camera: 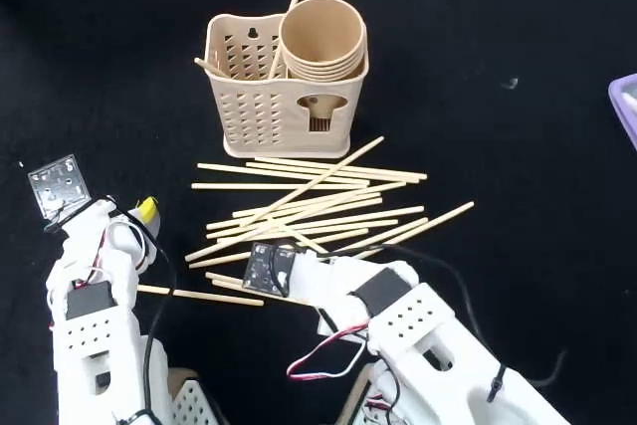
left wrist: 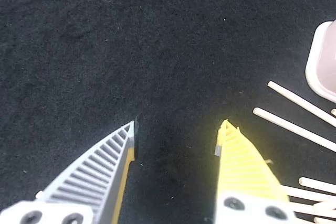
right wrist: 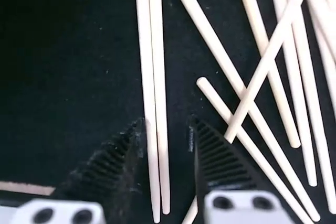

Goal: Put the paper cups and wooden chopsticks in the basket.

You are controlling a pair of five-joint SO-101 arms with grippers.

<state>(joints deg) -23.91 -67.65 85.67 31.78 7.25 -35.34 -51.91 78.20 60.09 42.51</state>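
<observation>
Black table (camera: 518, 196): chopsticks (camera: 309, 204) scattered beside basket (camera: 257, 111); paper cups (camera: 320, 35) stacked inside. Right gripper (right wrist: 165, 129) narrowly open, straddling chopstick pair (right wrist: 156, 77). Left gripper (left wrist: 177, 127) spread wide above bare cloth, chopsticks off to side.

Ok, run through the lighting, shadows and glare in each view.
High view: even light, no glare on the paper cups or basket, and the black cloth hides shadows. Left wrist view: the left gripper has its yellow finger brightly lit. Right wrist view: the chopsticks glow pale on the cloth, while the right gripper has dark fingers that nearly merge with it.
</observation>
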